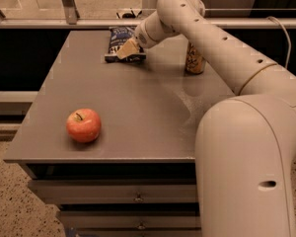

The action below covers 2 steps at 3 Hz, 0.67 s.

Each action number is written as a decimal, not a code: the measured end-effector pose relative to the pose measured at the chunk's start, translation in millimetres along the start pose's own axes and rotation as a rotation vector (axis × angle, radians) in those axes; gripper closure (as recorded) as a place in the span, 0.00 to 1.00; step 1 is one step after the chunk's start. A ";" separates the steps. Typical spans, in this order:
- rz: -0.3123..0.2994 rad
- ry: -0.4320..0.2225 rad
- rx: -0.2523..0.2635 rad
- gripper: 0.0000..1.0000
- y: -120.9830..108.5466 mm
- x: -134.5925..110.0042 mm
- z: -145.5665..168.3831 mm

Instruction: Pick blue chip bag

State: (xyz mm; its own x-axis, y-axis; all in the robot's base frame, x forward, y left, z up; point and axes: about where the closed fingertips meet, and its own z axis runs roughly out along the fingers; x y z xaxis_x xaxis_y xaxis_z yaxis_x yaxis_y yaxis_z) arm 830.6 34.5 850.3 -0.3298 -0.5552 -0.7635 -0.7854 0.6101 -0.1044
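The blue chip bag (117, 38) is dark navy with white lettering and lies flat at the far left-centre edge of the grey table (138, 107). My gripper (128, 49) reaches across from the right and is down on the bag's right half, covering part of it. The arm's white links stretch from the bottom right up to the bag.
A gold-brown drink can (194, 59) stands upright at the far right of the table, partly behind my arm. A red apple (83, 125) sits near the front left edge. Drawers run below the table front. A rail and posts stand behind the table.
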 end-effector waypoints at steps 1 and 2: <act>0.008 -0.024 0.003 0.80 0.2 -3.7 -12.1; 0.005 -0.103 -0.014 1.00 3.5 -22.3 -34.1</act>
State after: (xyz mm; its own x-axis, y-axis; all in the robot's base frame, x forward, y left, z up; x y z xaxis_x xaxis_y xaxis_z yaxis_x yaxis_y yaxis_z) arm 817.4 29.8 888.7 -0.2786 -0.4906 -0.8257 -0.7913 0.6044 -0.0922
